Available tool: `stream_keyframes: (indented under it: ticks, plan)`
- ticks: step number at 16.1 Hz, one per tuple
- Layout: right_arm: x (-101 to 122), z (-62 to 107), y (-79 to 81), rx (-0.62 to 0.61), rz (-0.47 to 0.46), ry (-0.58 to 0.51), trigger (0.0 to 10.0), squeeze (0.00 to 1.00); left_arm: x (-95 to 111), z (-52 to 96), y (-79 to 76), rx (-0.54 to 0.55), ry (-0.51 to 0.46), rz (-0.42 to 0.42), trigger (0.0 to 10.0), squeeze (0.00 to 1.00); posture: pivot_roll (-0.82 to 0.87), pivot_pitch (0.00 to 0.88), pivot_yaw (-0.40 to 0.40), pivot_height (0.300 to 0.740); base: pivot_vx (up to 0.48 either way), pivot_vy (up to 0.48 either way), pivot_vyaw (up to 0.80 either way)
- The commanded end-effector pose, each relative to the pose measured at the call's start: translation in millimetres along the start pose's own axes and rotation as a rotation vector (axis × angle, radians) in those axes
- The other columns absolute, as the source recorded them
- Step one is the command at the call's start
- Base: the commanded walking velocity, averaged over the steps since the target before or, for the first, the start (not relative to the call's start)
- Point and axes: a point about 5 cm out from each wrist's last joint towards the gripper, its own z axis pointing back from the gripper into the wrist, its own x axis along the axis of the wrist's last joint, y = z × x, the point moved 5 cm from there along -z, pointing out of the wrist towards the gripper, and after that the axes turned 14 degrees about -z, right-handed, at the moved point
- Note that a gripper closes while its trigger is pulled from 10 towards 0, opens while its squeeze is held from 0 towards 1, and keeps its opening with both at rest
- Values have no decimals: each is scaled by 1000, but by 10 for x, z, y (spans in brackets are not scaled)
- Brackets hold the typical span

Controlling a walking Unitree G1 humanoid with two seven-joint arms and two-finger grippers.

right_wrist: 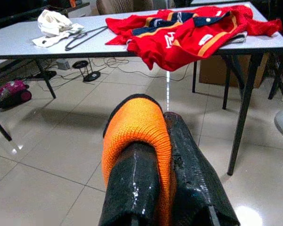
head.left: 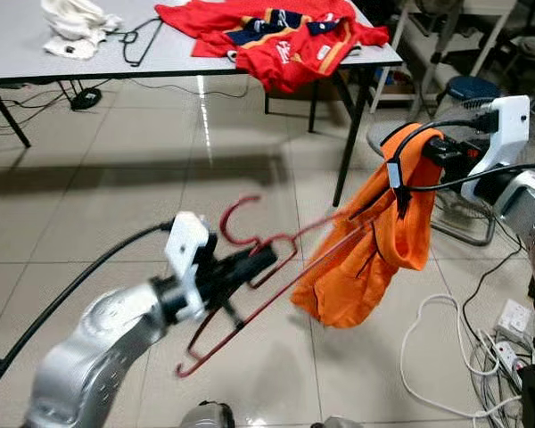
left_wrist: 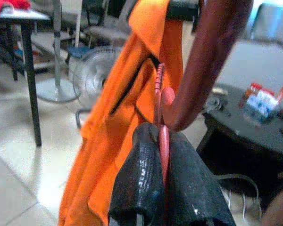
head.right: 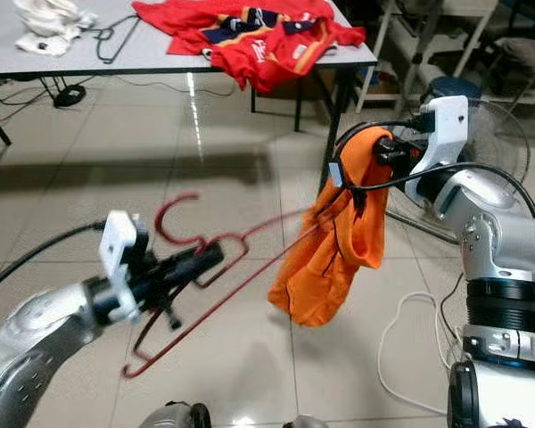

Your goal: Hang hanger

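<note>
**Hanger and garment held between two arms, table behind**

The left gripper (head.left: 250, 265) is clamped on the hanger (head.left: 250, 294) low at the left, just below its hook. The hanger's far end reaches into the garment (head.left: 374, 241), which drapes from the right gripper (head.left: 441, 152) at the right. Behind them stands a table (head.left: 36, 53) carrying a shirt (head.left: 276, 36), a second hanger (head.left: 138, 40) and a cloth (head.left: 76, 27). A fan (head.left: 481, 187) stands behind the right arm; cables (head.left: 446, 348) lie on the floor (head.left: 116, 187).

Both silver arms reach forward, the left hand (head.left: 254, 263) low, the right hand (head.left: 432, 147) higher, each with fingers clamped together.
</note>
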Motion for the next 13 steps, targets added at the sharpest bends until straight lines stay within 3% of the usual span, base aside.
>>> stream_keyframes:
  ticks: [1,6,8,10,11,13]
  plan:
    - [157,24,93,26,31,-42,10000,0,49,-20,-21,0,-13,6,10000,0,-122,110,-3,740,0,0,0]
    - [129,-34,212,37,27,-38,10000,0,-23,-214,-148,-27,22,24,10000,0,-125,108,-6,740,0,0,0]
    - [130,-45,262,46,21,-41,10000,0,-78,-250,-108,4,52,13,10000,0,-125,108,-6,740,0,0,0]
    - [127,-48,324,63,17,-42,10000,0,-141,-270,-8,68,89,1,10000,0,-125,108,-6,740,0,0,0]
    - [113,-43,382,82,16,-35,10000,0,-209,-269,174,173,129,-18,10000,0,-132,110,-8,740,0,0,0]
    - [104,-35,394,85,24,-29,10000,0,-233,-237,260,220,149,-30,10000,0,-134,109,-8,740,0,0,0]
